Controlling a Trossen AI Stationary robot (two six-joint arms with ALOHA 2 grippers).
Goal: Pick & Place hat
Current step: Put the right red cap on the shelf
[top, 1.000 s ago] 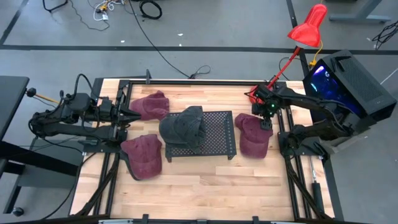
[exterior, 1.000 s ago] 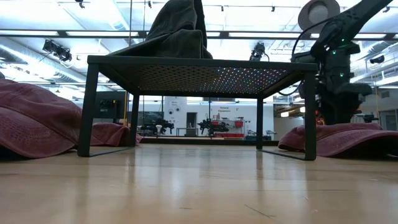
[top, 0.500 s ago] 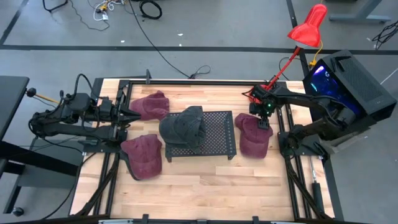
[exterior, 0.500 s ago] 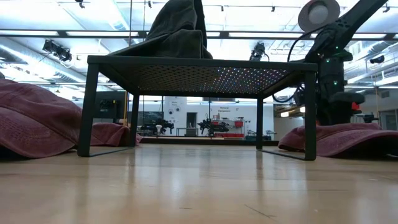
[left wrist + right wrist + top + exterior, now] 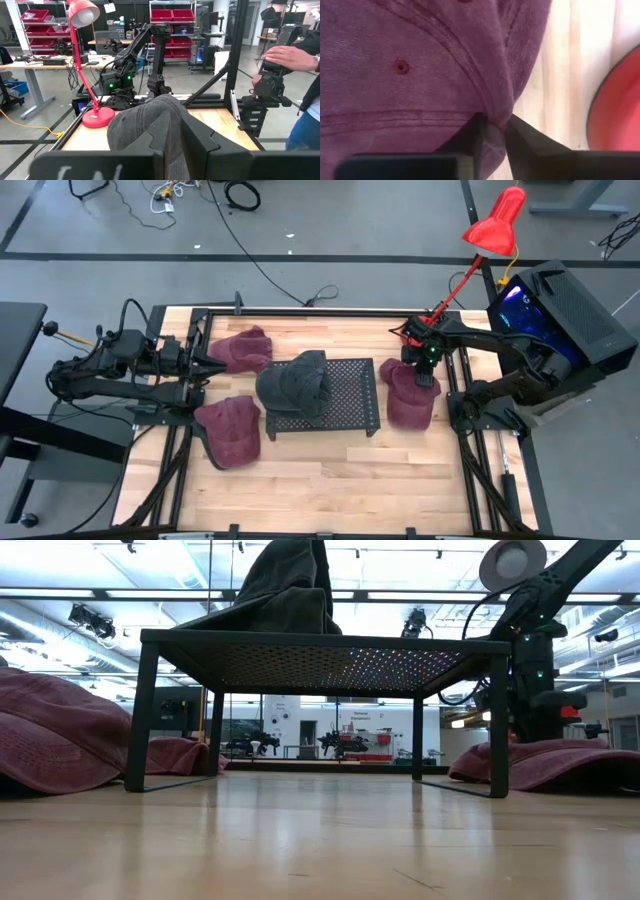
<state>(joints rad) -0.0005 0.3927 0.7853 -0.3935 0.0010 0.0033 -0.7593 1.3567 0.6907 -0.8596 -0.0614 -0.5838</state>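
The wooden desk point(image 5: 330, 480) carries a black mesh rack point(image 5: 350, 395) at centre, three maroon hats point(image 5: 232, 430) around it, and seemingly a red lamp base point(image 5: 620, 105) at upper right.

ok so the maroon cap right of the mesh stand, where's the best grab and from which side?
Judging by its pose, the edge of the crown on the maroon cap, approached from above. The cap lies flat on the table, so only a pinched fold of fabric offers grip. The right gripper is already shut on that seam edge.
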